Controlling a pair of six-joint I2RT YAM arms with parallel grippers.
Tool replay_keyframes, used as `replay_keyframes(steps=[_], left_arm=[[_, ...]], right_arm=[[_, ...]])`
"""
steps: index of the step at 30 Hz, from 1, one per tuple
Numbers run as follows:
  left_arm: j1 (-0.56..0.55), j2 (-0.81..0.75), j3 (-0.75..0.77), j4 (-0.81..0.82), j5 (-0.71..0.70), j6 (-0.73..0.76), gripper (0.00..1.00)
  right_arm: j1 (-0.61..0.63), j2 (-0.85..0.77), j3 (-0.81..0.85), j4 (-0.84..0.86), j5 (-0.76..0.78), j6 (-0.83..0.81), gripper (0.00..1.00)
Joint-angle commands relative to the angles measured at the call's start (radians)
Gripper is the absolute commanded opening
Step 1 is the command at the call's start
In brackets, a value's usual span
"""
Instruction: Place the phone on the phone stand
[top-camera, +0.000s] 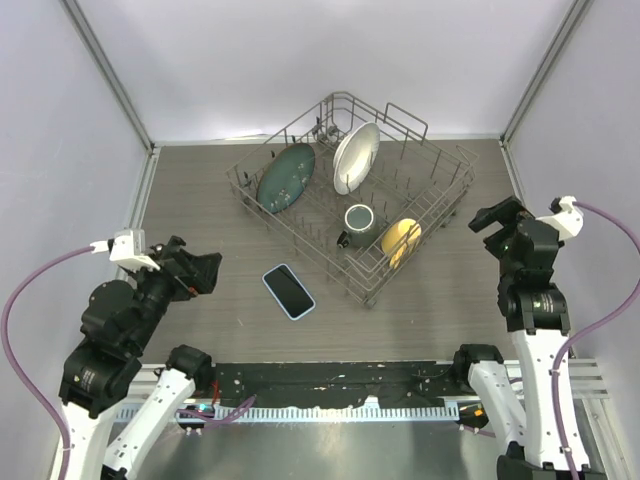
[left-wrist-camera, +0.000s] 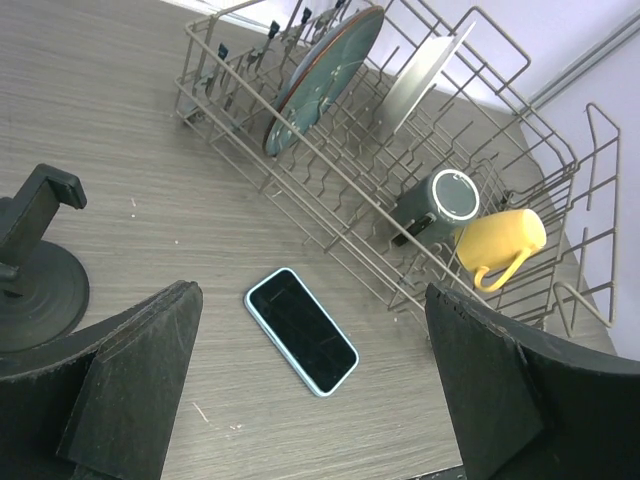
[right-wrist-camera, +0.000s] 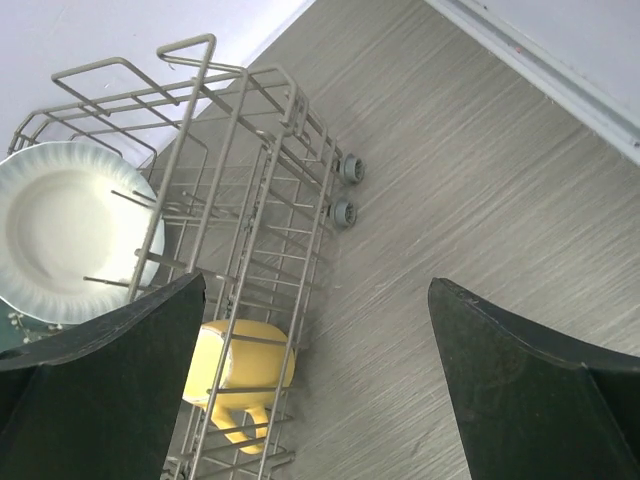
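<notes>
The phone (top-camera: 288, 291), black screen up in a light blue case, lies flat on the table just in front of the dish rack; it also shows in the left wrist view (left-wrist-camera: 301, 330). The phone stand (left-wrist-camera: 35, 270), black with a round disc base and a short upright arm, stands left of the phone; in the top view it is hidden under my left arm. My left gripper (top-camera: 205, 272) is open and empty, held above the table left of the phone, fingers (left-wrist-camera: 140, 380) wide apart. My right gripper (top-camera: 492, 222) is open and empty to the right of the rack.
A wire dish rack (top-camera: 297, 240) sits at the table's middle and back, holding a teal plate (top-camera: 286, 175), a white plate (top-camera: 356, 157), a dark mug (top-camera: 359, 222) and a yellow mug (top-camera: 401, 238). The right wrist view shows the rack's corner and the yellow mug (right-wrist-camera: 240, 375).
</notes>
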Motion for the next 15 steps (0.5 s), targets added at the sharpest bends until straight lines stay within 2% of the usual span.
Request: replay_keyframes(steps=[1,4,5,8,9,11,12,13,15], left_arm=[[0.004,-0.014,-0.001,0.024,0.011,0.017,0.99],[0.004,0.006,-0.008,0.017,0.014,0.000,0.99],[0.006,0.010,-0.011,0.017,0.019,-0.010,0.99],[0.004,0.012,-0.031,0.031,0.043,-0.033,0.98],[0.006,0.009,-0.041,0.043,0.054,-0.049,0.98],[0.006,0.000,-0.047,0.051,0.058,-0.062,0.97],[0.004,-0.004,-0.048,0.056,0.058,-0.067,0.97],[0.006,-0.010,-0.047,0.053,0.060,-0.073,0.97],[0.004,-0.040,-0.044,0.053,0.058,-0.078,0.96]], right_arm=[[-0.002,0.082,0.145,-0.018,-0.072,-0.106,0.99],[0.015,0.147,0.258,-0.006,-0.136,-0.160,0.99],[0.033,0.148,0.274,0.021,-0.207,-0.171,0.99],[0.168,0.197,0.379,0.063,-0.224,-0.191,0.99],[0.290,0.278,0.477,0.048,-0.207,-0.199,0.99],[0.431,0.363,0.569,-0.001,-0.143,-0.234,0.99],[0.519,0.400,0.641,-0.014,-0.064,-0.248,0.99],[0.671,0.478,0.671,-0.032,-0.021,-0.263,0.99],[0.838,0.547,0.737,-0.044,0.071,-0.312,0.99]])
